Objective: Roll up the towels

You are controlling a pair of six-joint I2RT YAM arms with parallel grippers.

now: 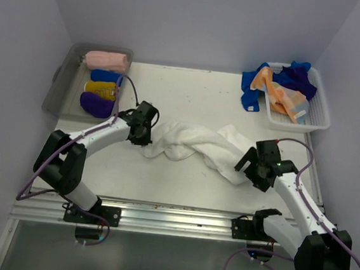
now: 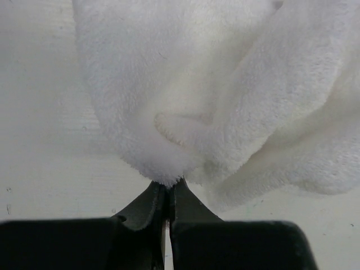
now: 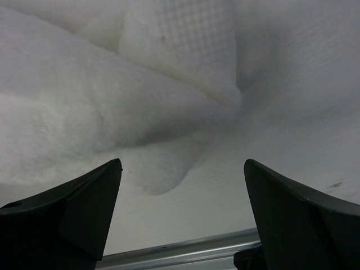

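Note:
A big white towel [image 1: 189, 143] lies crumpled and twisted across the middle of the table. My left gripper [image 1: 147, 133] is at its left end. In the left wrist view the gripper [image 2: 169, 184] is shut, pinching a fluffy edge of the white towel [image 2: 225, 95]. At the towel's right end my right gripper [image 1: 247, 165] stands open just above the table. In the right wrist view a corner of the white towel [image 3: 112, 112] lies just ahead of the gap of the right gripper [image 3: 181, 167], touching neither finger.
A grey tub [image 1: 61, 79] at the back left holds rolled pink [image 1: 107, 60], blue [image 1: 105, 75], yellow [image 1: 100, 88] and purple [image 1: 96, 104] towels. A white lattice basket [image 1: 316, 116] at the back right holds loose blue [image 1: 297, 77] and orange [image 1: 279, 93] towels. A metal rail [image 3: 180, 247] runs along the near edge.

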